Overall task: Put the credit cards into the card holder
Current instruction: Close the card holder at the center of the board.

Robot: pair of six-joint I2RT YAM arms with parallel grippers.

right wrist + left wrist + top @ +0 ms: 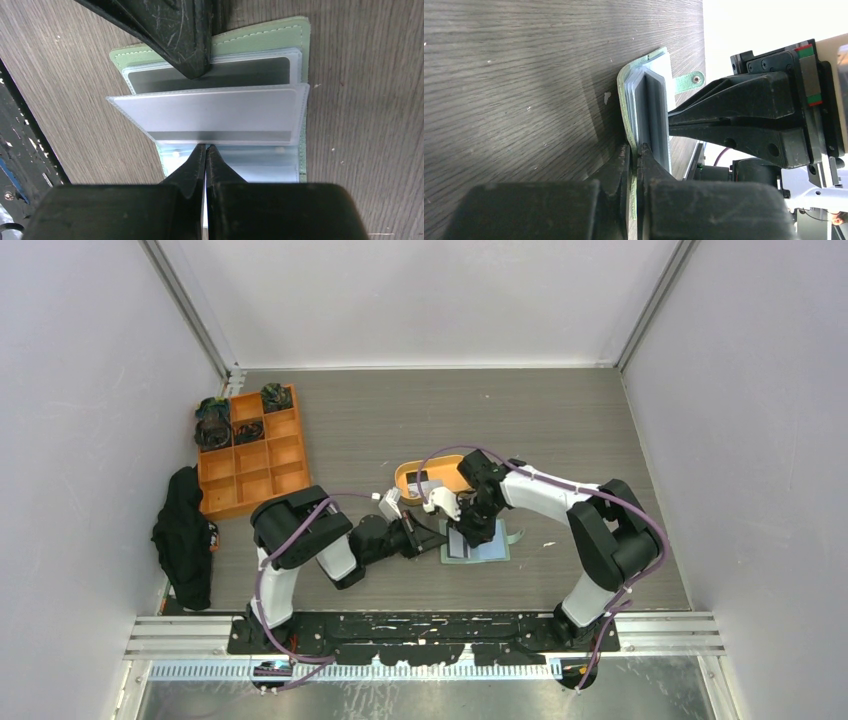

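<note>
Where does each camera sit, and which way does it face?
Top external: high behind, looking down on the table; left arm and right arm show.
Left wrist: low, looking along the table at the card holder; left gripper pinches its edge.
Right wrist: straight down on the card holder; right gripper shut at bottom.
All three share the card holder.

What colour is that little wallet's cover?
Sage green card holder, clearest from the right wrist.
</note>
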